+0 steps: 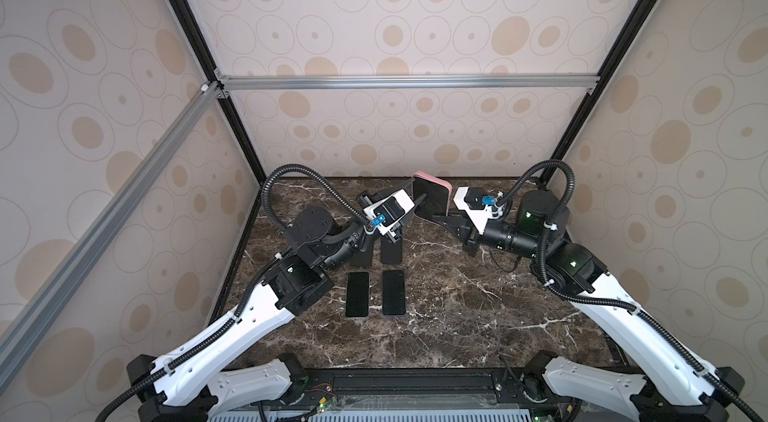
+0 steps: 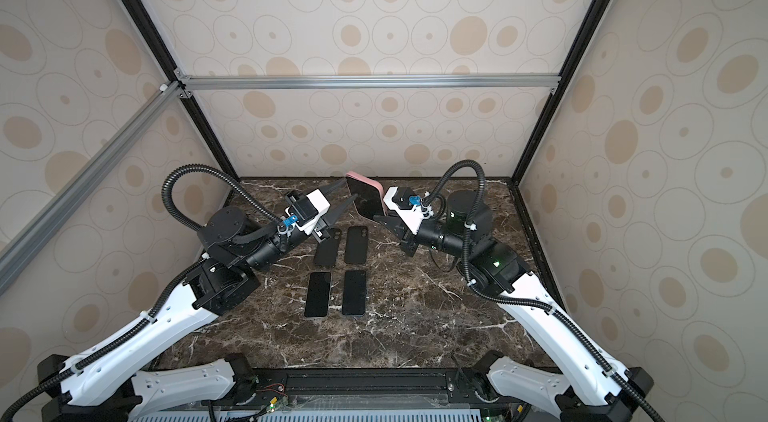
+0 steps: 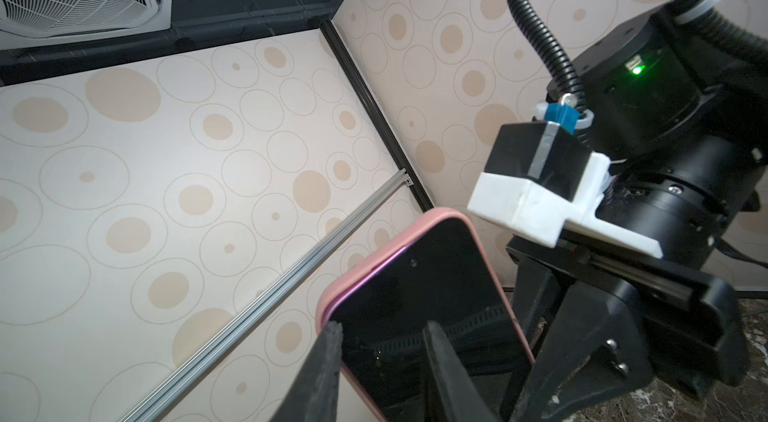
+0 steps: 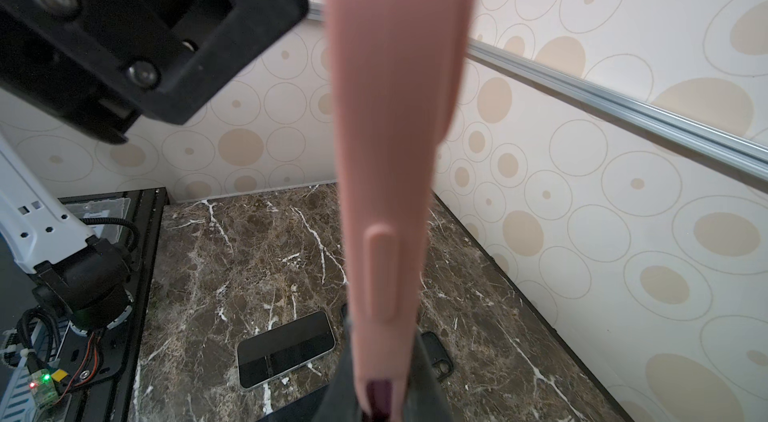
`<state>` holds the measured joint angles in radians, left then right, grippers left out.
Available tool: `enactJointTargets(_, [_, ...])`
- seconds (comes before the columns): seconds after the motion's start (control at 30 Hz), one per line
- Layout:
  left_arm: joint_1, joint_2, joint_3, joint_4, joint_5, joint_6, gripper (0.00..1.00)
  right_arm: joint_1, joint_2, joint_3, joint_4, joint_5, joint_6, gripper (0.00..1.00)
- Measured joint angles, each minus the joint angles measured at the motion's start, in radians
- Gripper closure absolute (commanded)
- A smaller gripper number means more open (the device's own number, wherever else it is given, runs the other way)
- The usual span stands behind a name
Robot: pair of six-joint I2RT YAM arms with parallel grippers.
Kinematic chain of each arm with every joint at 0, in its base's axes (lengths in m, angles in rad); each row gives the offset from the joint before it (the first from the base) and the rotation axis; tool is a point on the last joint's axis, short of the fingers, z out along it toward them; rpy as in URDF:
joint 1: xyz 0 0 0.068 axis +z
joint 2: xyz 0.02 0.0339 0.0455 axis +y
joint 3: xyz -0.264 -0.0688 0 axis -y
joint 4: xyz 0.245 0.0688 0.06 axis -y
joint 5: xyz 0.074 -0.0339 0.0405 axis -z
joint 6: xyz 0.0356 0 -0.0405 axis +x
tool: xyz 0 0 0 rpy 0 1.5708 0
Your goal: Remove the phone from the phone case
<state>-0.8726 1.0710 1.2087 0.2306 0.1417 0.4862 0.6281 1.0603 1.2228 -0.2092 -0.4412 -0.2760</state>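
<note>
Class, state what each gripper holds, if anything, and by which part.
The right gripper pinches the pink-cased phone at its lower end, screen and back. The left gripper straddles its edge, open, not gripping it.

A robot test booth in a lab: spotted walls [image 1: 415, 4] on metal bars [image 1: 407, 81] close in a marble bench [image 1: 457, 316], with robot arms [image 1: 232, 337] at its edge.

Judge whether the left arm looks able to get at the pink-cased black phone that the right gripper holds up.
Probably yes. The left gripper stands open at the phone's edge, one finger outside the pink case, one before the screen. Nothing lies between; the right gripper holds the lower end.
</note>
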Motion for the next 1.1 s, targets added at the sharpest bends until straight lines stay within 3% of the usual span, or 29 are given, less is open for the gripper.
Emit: enactJointTargets(1.1, [-0.013, 0.008, 0.007, 0.013, -0.068, 0.013, 0.72, -0.001, 0.0, 0.0, -0.007, -0.049, -0.007, 1.0])
